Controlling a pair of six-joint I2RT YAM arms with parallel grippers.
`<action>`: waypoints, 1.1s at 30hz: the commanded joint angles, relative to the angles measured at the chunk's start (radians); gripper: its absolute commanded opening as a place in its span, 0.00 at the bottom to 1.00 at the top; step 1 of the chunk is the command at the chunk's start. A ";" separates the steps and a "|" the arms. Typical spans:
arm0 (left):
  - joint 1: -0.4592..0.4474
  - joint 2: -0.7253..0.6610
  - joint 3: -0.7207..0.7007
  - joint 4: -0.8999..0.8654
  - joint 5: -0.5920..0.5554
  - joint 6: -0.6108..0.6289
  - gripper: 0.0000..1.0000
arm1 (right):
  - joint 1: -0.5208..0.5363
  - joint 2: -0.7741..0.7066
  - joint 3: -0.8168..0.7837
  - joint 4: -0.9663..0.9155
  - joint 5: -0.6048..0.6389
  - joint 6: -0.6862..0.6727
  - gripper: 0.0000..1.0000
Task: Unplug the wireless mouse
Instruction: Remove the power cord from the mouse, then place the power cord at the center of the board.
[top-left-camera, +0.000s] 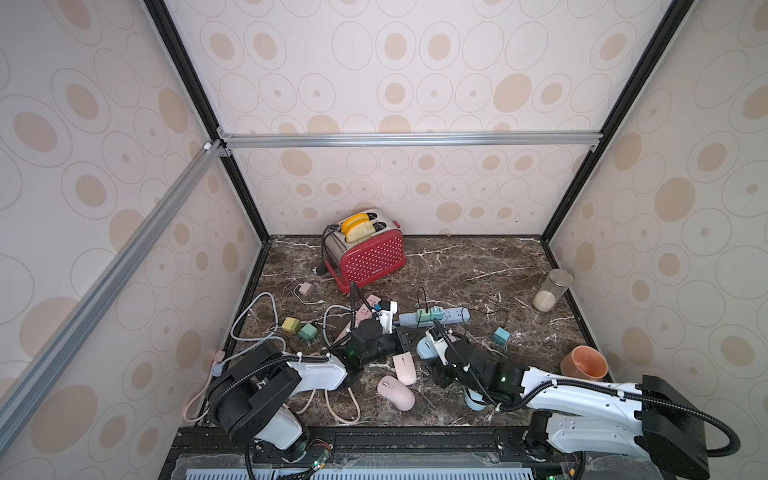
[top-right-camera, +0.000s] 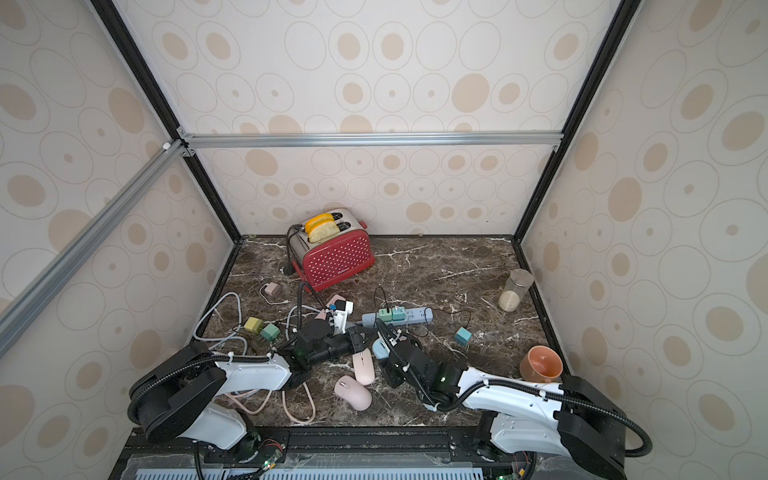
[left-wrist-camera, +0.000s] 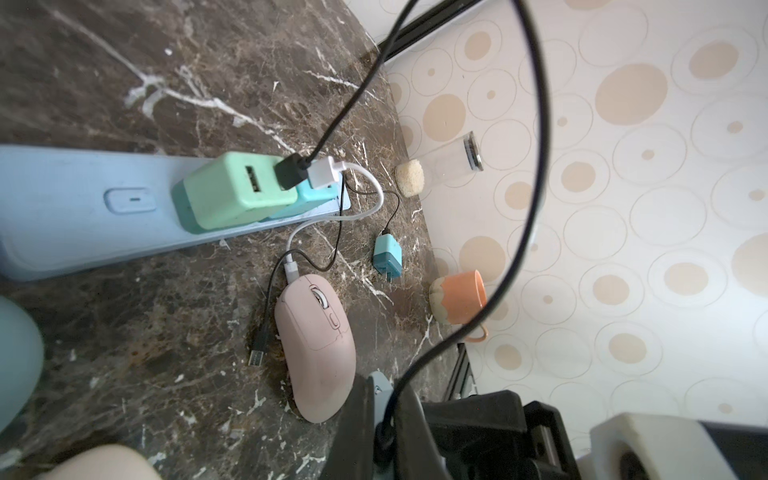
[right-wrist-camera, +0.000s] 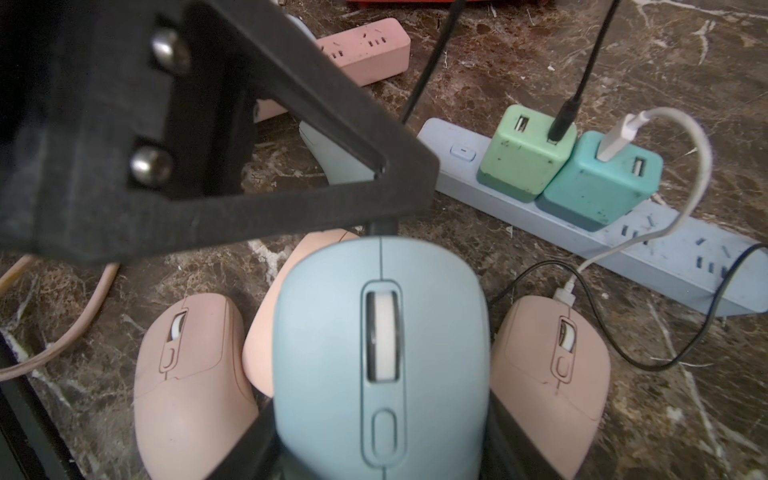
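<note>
Rounded, matte plastic, the blue mouse (right-wrist-camera: 380, 353) is mid-table over the veined brown marble top (right-wrist-camera: 665, 395). The right claw (right-wrist-camera: 382, 405), reaching low and forward, clamps its sides. The left claw (left-wrist-camera: 388, 424), angled inward, pinches the thin black cable (left-wrist-camera: 536, 166) at its nose.

No readable text anywhere; small white brand mark on red toaster (top-left-camera: 372, 259) front, too blurred to read.

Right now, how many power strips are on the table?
2. The blue power strip lies mid-table; the pink power strip lies nearer the toaster, partly covered. Others may be hidden.
</note>
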 joint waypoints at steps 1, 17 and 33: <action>-0.019 -0.033 0.015 0.040 -0.008 -0.034 0.00 | 0.002 0.015 0.039 0.019 0.005 0.001 0.39; -0.011 -0.134 0.031 -0.097 -0.156 0.081 0.00 | -0.033 0.070 0.081 -0.259 -0.179 0.111 0.32; 0.026 -0.165 0.065 -0.360 -0.144 0.156 0.11 | -0.056 0.232 0.131 -0.318 -0.243 0.132 0.66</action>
